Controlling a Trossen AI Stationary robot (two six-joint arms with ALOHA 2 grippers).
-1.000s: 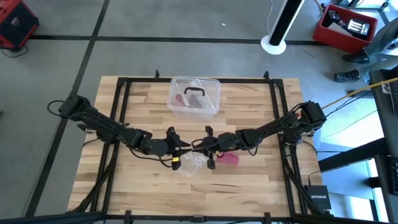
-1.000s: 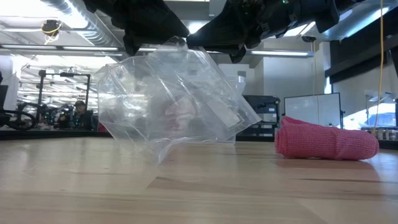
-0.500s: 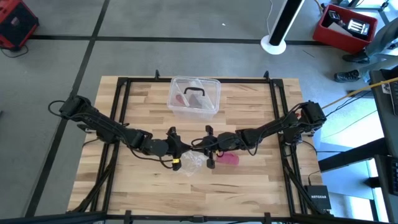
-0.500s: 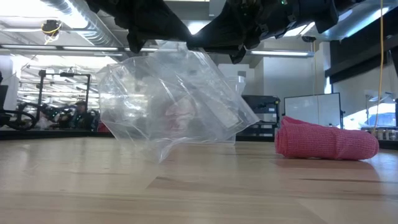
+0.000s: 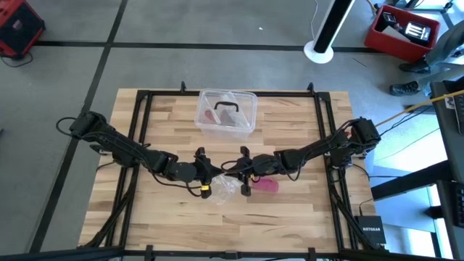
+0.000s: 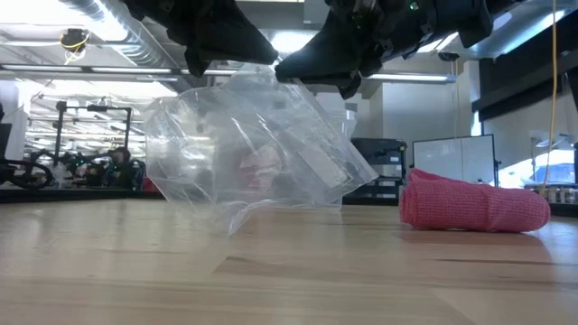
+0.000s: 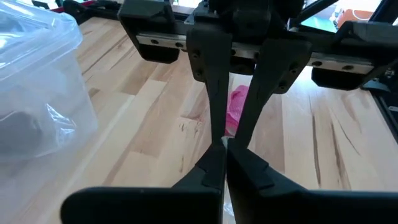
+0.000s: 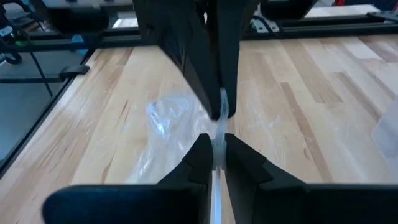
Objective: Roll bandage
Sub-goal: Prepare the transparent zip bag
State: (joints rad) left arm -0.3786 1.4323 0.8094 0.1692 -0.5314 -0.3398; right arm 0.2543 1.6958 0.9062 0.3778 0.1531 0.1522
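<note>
The pink bandage [image 5: 267,185] lies as a short, loosely bunched roll on the table, right of centre, its long side down [image 6: 474,208]; no gripper touches it. A crumpled clear plastic wrapper [image 6: 253,149] hangs between my two grippers, which meet tip to tip over the table's middle. My left gripper [image 5: 211,176] comes from the left and is shut on the wrapper's top [image 7: 225,155]. My right gripper [image 5: 238,174] comes from the right and is shut on it too [image 8: 214,152]. My left gripper pinches the wrapper's upper edge [image 7: 225,142] between its two fingers, only a thin sliver showing at the tips. The fingers slant down from the table's left side. The wrapper hangs below them, crumpled and slack. My right gripper pinches a thin fold of the wrapper's upper edge [image 8: 218,138] between its fingers, right against the left gripper's tips. It slants down from the table's right side. The wrapper hangs below; whether its lower corner [image 6: 231,231] rests on the table, I cannot tell.
A clear plastic box [image 5: 226,112] with a dark and a pink item inside stands at the table's far middle. A black frame [image 5: 145,130] runs round the tabletop. Bare wood lies along the near edge [image 5: 217,225].
My left gripper has shut on the wrapper's top edge, next to the right gripper's hold. The wrapper's top has been drawn in and reshaped a little; its body hangs where it was. The bandage has not moved.
</note>
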